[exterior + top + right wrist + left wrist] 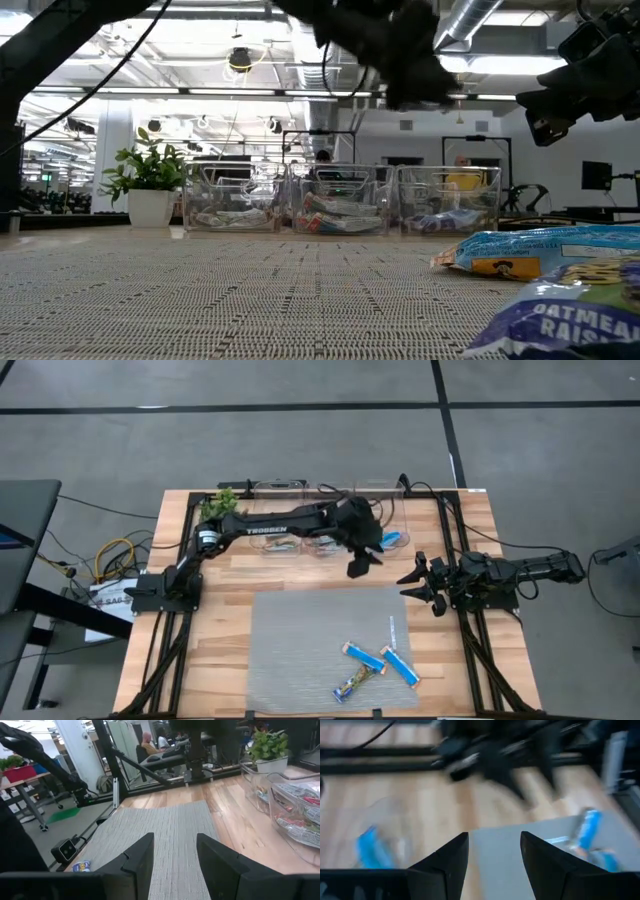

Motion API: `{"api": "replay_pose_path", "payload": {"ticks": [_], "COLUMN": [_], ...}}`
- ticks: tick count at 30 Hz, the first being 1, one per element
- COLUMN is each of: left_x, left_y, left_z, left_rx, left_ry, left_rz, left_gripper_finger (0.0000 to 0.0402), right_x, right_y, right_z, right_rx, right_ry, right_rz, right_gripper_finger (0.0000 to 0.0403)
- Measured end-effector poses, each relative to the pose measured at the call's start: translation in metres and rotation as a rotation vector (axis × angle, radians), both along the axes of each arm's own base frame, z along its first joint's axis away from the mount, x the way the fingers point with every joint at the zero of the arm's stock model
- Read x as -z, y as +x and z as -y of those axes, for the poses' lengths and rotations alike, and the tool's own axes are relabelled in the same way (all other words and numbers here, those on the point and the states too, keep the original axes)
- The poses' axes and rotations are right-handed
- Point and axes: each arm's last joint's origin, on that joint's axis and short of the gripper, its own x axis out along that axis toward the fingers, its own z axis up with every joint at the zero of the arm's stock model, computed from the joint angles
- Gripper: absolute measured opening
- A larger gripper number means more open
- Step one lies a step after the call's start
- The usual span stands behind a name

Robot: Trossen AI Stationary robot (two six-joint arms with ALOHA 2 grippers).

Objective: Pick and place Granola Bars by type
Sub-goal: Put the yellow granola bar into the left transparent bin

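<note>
From above, the left gripper [362, 565] hangs by the bins [325, 545] at the desk's far edge, jaws apart and empty. The right gripper [418, 584] waits at the right edge, jaws apart. Three bars [378, 665] lie near the mat's [300, 650] near right corner.

At table height, the three bins [340, 200] hold bars; a plant [150, 180] stands beside them.

The left wrist shows empty fingers [447, 865] over the mat edge.

Overhead, table-level, two wrist views (mat [320, 650] shared)
</note>
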Motion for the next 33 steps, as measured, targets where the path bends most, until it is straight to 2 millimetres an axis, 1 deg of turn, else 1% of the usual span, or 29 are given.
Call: {"api": "replay_pose_path", "payload": {"ticks": [3,7,10,12,16,19,22,24,26,28,33], "left_x": [-0.020,-0.033,-0.033,-0.029,-0.024,-0.013,-0.004,0.002,0.015,0.029,0.060], "left_y": [0.002,-0.001,-0.005,-0.008,-0.010,-0.010,-0.015,-0.014,-0.018,-0.016,-0.011], "left_z": [0.025,0.065,0.098,0.117,0.146,0.169,0.191,0.205,0.217,0.229,0.248], "left_rx": [0.061,0.163,0.229,0.209,0.175,0.178,0.226,0.273,0.319,0.350,0.362], "left_ry": [-0.004,0.026,0.070,0.080,0.083,0.093,0.107,0.139,0.178,0.197,0.275], "left_rz": [0.026,0.003,-0.031,-0.081,-0.114,-0.144,-0.190,-0.182,-0.236,-0.246,-0.280], "left_gripper_finger": [0.0171,0.0171,0.0171,0.0171,0.0171,0.0171,0.0171,0.0171,0.0171,0.0171,0.0171], "right_x": [0.000,0.000,0.000,0.000,0.000,0.000,0.000,0.000,0.000,0.000,0.000], "right_y": [0.000,0.000,0.000,0.000,0.000,0.000,0.000,0.000,0.000,0.000,0.000], "right_z": [0.000,0.000,0.000,0.000,0.000,0.000,0.000,0.000,0.000,0.000,0.000], "right_rx": [0.000,0.000,0.000,0.000,0.000,0.000,0.000,0.000,0.000,0.000,0.000], "right_ry": [0.000,0.000,0.000,0.000,0.000,0.000,0.000,0.000,0.000,0.000,0.000], "right_rz": [0.000,0.000,0.000,0.000,0.000,0.000,0.000,-0.001,-0.001,0.000,0.001], "right_gripper_finger": [0.0142,0.0141,0.0143,0.0144,0.0143,0.0141,0.0142,0.0143,0.0144,0.0144,0.0141]}}
